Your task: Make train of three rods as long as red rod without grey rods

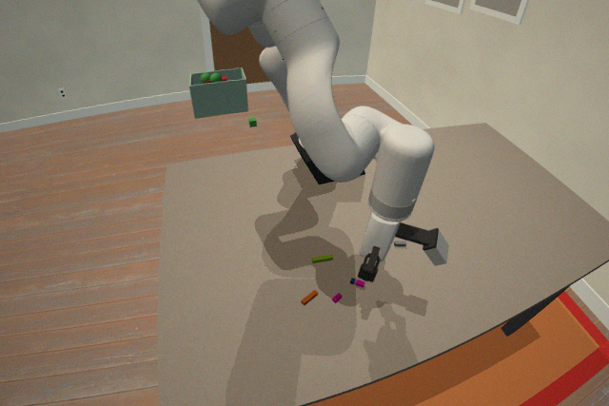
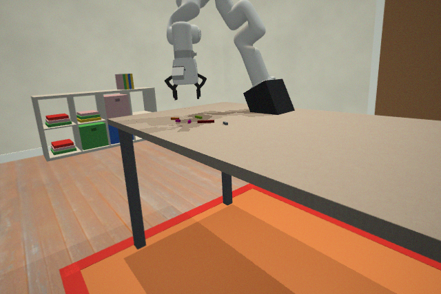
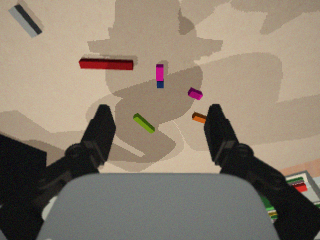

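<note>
My gripper (image 1: pixel 368 271) (image 2: pixel 185 96) is open and empty, raised well above the table. In the wrist view the gripper (image 3: pixel 160 125) looks straight down on the rods. A magenta rod (image 3: pixel 159 72) lies end to end with a blue rod (image 3: pixel 160 84) in one line; the pair also shows in the top view, blue (image 1: pixel 352 280) and magenta (image 1: pixel 360 282). The red rod (image 3: pixel 106 64) lies to their left. A second magenta rod (image 3: pixel 195 93), an orange rod (image 3: pixel 199 118) and a lime rod (image 3: pixel 143 123) lie apart. In the top view the arm hides the red rod.
A grey rod (image 3: pixel 25 20) (image 1: pixel 400 243) lies off by itself. The robot base (image 2: pixel 269 96) stands at the back of the table. A green bin (image 1: pixel 218 91) and a shelf (image 2: pixel 92 120) stand on the floor beyond the table.
</note>
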